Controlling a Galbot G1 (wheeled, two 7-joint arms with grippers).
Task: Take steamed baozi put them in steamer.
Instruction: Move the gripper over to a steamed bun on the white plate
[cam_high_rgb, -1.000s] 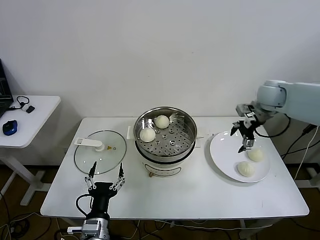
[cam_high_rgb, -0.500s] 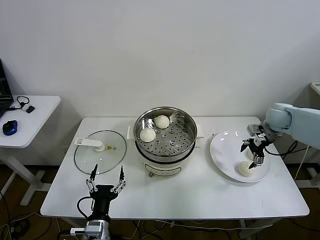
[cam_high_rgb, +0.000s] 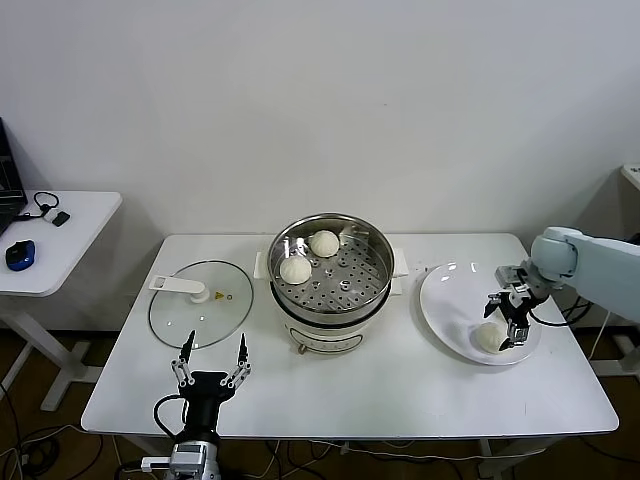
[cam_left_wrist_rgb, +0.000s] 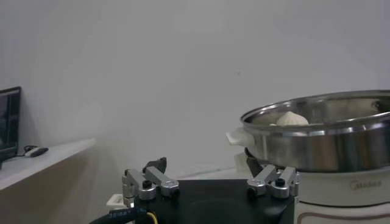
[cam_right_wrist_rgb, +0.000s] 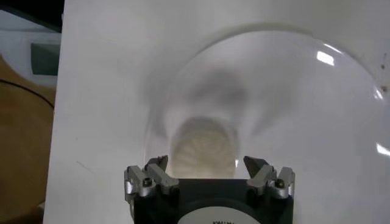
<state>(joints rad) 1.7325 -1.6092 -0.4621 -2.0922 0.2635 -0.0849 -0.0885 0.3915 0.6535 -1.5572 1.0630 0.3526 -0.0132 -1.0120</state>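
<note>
The steamer (cam_high_rgb: 372, 292) stands mid-table with two baozi on its perforated tray, one at the back (cam_high_rgb: 323, 243) and one at the left (cam_high_rgb: 295, 269). It also shows in the left wrist view (cam_left_wrist_rgb: 317, 146), with a baozi (cam_left_wrist_rgb: 292, 119) above the rim. My right gripper (cam_high_rgb: 509, 322) is open, low over the white plate (cam_high_rgb: 445, 305), next to a baozi (cam_high_rgb: 488, 338). In the right wrist view that baozi (cam_right_wrist_rgb: 204, 146) lies just beyond my open right gripper (cam_right_wrist_rgb: 206, 163). The other baozi on the plate is mostly hidden behind my right gripper. My left gripper (cam_high_rgb: 212, 352) is open and empty at the table's front edge.
The glass lid (cam_high_rgb: 200, 305) with its white handle (cam_high_rgb: 180, 286) lies flat left of the steamer. A white side table (cam_high_rgb: 70, 225) with a blue mouse (cam_high_rgb: 19, 254) stands further left. The plate (cam_right_wrist_rgb: 317, 115) reaches close to the table's right edge.
My right gripper has moved from the plate's far side toward the front and come down beside the front baozi. The left arm has stayed put.
</note>
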